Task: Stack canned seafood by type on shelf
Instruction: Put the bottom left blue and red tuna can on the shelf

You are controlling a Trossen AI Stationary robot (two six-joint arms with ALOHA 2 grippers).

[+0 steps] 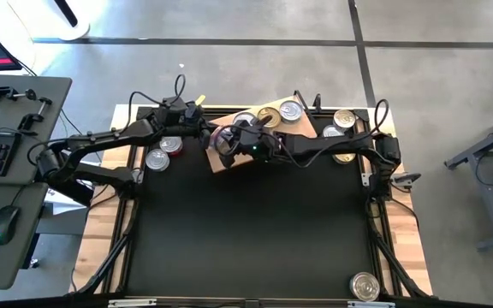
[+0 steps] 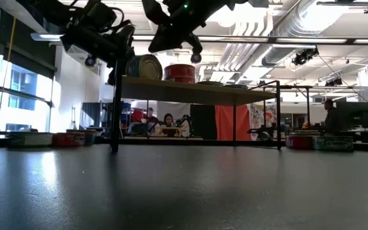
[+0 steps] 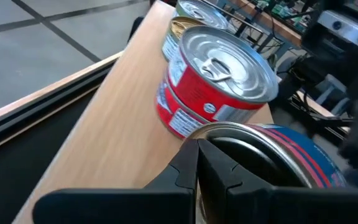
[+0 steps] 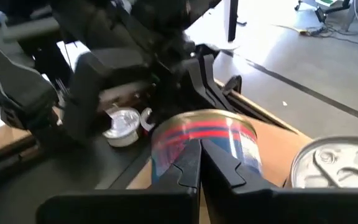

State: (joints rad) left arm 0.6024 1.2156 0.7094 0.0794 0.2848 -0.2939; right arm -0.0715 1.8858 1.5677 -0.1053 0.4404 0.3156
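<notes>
At the far middle of the table, over the left end of the wooden shelf (image 1: pixel 245 154), both arms crowd round one blue-and-red striped can (image 4: pixel 207 143). The left gripper (image 3: pixel 197 163) reaches in from the left with its fingers pressed together, the tips at the can's silver lid; nothing is caught between them. The right gripper (image 4: pixel 199 163) comes in from the right, fingers likewise together and empty, the tips against the can's striped side.

So the can lies between the two grippers, each pointing at it from the opposite side, about equally close. From the left wrist view it seems to be tipped, its lid turned toward the left gripper, and its short axis would run roughly front to back across the shelf; the exact tilt cannot be told. Just past it stand two red cans stacked upright on the shelf, the upper with a silver pull-tab lid, and a gold-lidded can (image 3: pixel 182 28) beyond that.

In my judgement the next move depends on this squeeze: either gripper must open to take the can, and pushing from one side drives it into the other.

Loose cans (image 1: pixel 163 152) wait on the table at far left, more cans (image 1: pixel 344 121) at far right, and a single can (image 1: pixel 365 286) near right.
</notes>
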